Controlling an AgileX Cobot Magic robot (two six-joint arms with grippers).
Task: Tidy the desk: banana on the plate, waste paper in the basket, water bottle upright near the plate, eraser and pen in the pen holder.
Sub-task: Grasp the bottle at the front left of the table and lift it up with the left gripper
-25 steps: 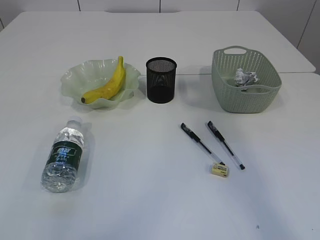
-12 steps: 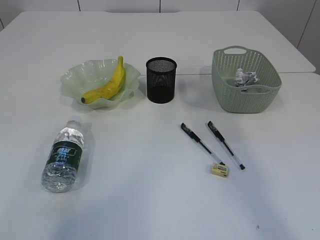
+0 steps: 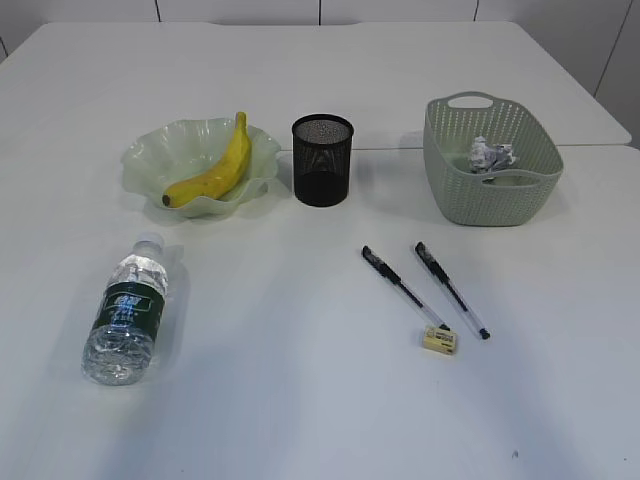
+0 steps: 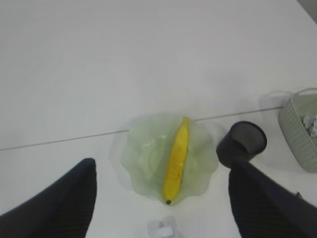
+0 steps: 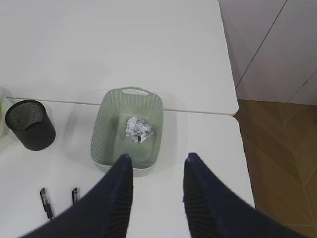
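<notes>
Left gripper [image 4: 161, 198] spread wide above the plate [image 4: 143, 153], holding nothing; the banana [image 4: 176, 158] lies in the plate. Right gripper [image 5: 156, 171] narrower, empty, over the basket [image 5: 101, 134] with its waste paper [image 5: 137, 129]. Nothing on the table has shifted since a second ago. The water bottle [image 4: 163, 230] is cut off below.

Open tabletop [image 3: 290, 400] around lying bottle [image 3: 126, 312], pens [image 3: 405, 289] and eraser [image 3: 439, 340] crowded together, pen holder [image 3: 322, 160] between plate [image 3: 150, 160] and basket [image 3: 540, 190]
</notes>
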